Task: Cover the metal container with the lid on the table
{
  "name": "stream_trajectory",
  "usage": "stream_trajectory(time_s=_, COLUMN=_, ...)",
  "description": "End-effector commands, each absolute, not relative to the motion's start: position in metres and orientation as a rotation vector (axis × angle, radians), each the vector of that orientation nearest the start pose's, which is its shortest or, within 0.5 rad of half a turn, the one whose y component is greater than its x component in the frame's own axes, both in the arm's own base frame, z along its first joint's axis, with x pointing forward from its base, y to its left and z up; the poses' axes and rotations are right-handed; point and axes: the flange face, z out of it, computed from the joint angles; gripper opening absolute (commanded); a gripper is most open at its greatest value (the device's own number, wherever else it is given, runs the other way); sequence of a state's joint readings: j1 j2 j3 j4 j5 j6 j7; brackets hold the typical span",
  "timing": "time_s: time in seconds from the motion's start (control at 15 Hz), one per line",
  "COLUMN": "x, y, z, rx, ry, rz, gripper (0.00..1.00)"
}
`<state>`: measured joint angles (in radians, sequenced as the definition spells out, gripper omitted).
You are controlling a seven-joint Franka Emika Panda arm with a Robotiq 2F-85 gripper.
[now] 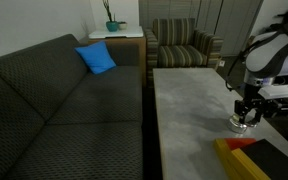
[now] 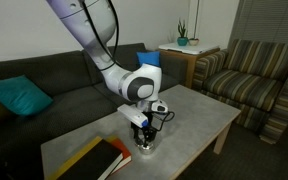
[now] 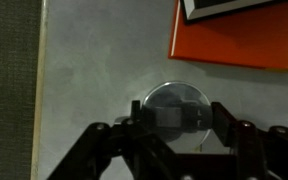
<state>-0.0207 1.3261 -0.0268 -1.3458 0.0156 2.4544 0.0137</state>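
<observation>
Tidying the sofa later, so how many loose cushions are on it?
3: mustard-yellow and teal cushions at one end of the sofa, blue cushion at the other end.

Dark sofa [image 1: 54, 100]; striped armchair [image 1: 179, 45]

Exterior view along table [image 1: 184, 100] toward armchair [image 1: 179, 45]; exterior view across it toward sofa [image 2: 44, 75]; wrist view close, downward.
</observation>
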Motion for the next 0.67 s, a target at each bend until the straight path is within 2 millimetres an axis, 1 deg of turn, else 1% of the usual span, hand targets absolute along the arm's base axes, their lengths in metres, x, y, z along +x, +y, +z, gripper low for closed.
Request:
stream_trajectory(time_s=0.0, x=0.648, y=-0.032, z=-0.101, rx=-3.141, ry=0.096, rz=0.360, gripper=0.44)
stream_trajectory(time_s=0.13, x=0.654, y=-0.031, z=-0.100, rx=-3.143, ry=0.099, rz=0.344, gripper=0.44)
stream_trajectory(time_s=0.27, x=0.661, y=-0.035, z=-0.098, rx=-3.145, ry=0.106, rz=0.325, gripper=0.44)
stream_trajectory(time_s=0.33, x=0.666, y=-0.048, z=-0.097, rx=-3.143, ry=0.104, rz=0.318, gripper=0.44)
stream_trajectory(time_s=0.47, x=0.672, y=-0.061, z=-0.097, rx=-3.143, ry=0.119, rz=0.313, gripper=0.44)
stream_trajectory(time_s=0.6, x=0.677, y=-0.079, z=-0.096, rx=-3.138, ry=0.138, rz=0.321, gripper=0.44)
